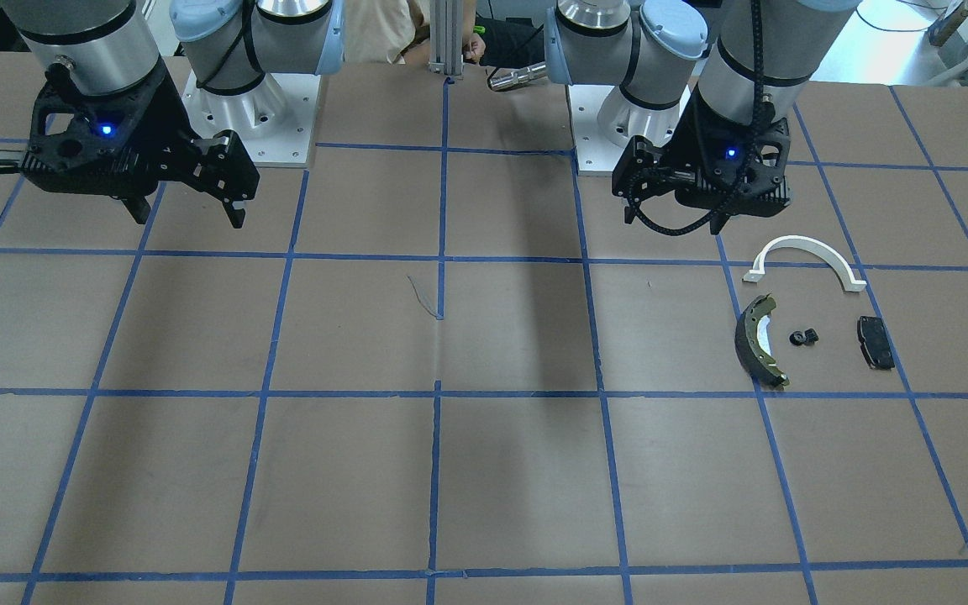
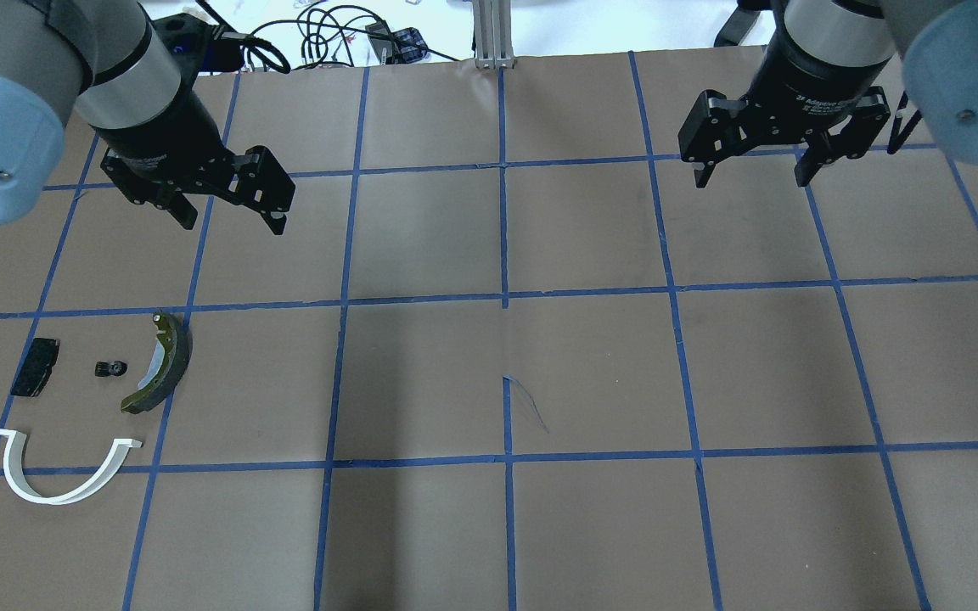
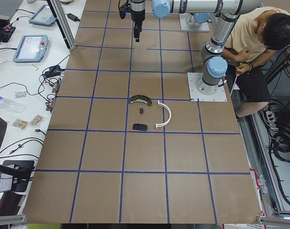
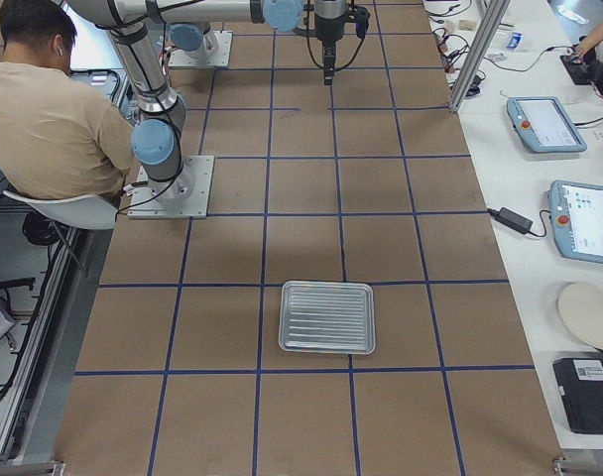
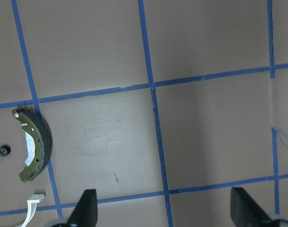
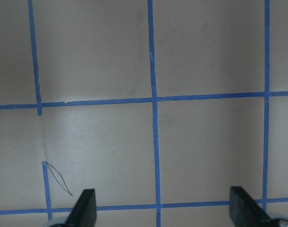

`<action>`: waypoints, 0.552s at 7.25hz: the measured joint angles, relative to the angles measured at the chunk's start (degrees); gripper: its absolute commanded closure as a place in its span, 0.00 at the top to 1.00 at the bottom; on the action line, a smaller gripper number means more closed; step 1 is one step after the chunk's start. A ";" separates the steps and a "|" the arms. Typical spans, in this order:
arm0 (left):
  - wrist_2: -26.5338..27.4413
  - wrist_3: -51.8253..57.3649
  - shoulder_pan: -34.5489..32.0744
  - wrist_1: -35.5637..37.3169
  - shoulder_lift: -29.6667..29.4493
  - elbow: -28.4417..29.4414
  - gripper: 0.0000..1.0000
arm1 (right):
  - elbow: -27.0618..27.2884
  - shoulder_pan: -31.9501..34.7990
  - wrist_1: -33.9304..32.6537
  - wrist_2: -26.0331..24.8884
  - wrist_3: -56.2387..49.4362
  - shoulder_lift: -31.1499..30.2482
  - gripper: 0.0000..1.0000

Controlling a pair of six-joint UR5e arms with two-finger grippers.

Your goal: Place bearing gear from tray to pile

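Step apparently done: gear (image 2: 110, 368) lay in pile (image 2: 177, 361); tray (image 4: 327, 317) looked bare.
The left end effector (image 2: 233, 225) and right end effector (image 2: 750, 180) hung wide, empty; no further move seemed needed.

Open tabletop (image 2: 591, 373) between tray (image 4: 287, 317) and pile (image 2: 109, 368) — brake shoe (image 2: 162, 365) fronts the pile.

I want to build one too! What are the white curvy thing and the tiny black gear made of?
The white half-ring bracket looks plastic: matte, evenly white, no shine. The bearing gear is black and dull, metal or plastic; too small to tell.
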 measured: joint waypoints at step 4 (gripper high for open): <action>0.45 0.38 0.15 -1.60 1.29 -0.65 1.00 | 0.02 -0.02 0.00 0.00 -0.03 0.00 1.00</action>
